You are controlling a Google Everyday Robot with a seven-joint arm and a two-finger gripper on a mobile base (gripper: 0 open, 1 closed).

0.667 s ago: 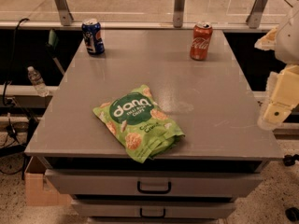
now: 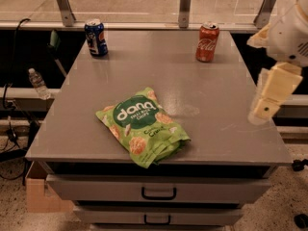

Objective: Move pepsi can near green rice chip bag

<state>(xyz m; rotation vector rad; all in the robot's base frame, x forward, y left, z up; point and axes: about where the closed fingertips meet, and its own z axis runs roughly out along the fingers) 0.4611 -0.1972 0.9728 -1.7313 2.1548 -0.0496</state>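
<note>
In the camera view, the pepsi can (image 2: pixel 96 37) stands upright at the far left corner of the table (image 2: pixel 226 134). The bag (image 2: pixel 142 125) lies flat near the front edge, a little left of centre and well apart from the can. A red coke can (image 2: pixel 207 42) stands at the far right. The end effector (image 2: pixel 263 107) hangs over the table's right edge, about halfway back, far from the pepsi can and touching nothing. It is open.

The step in hand looks like the reach toward the pepsi can, not yet begun in earnest. To do it well, the arm would need to cross the table toward the far left, passing behind or above the bag and well clear of the coke can, which is easy to knock over. A grasp around the can's middle, kept upright, seems safest. The bare table just beyond the bag's far edge offers a good spot to set it down without crushing the bag.
</note>
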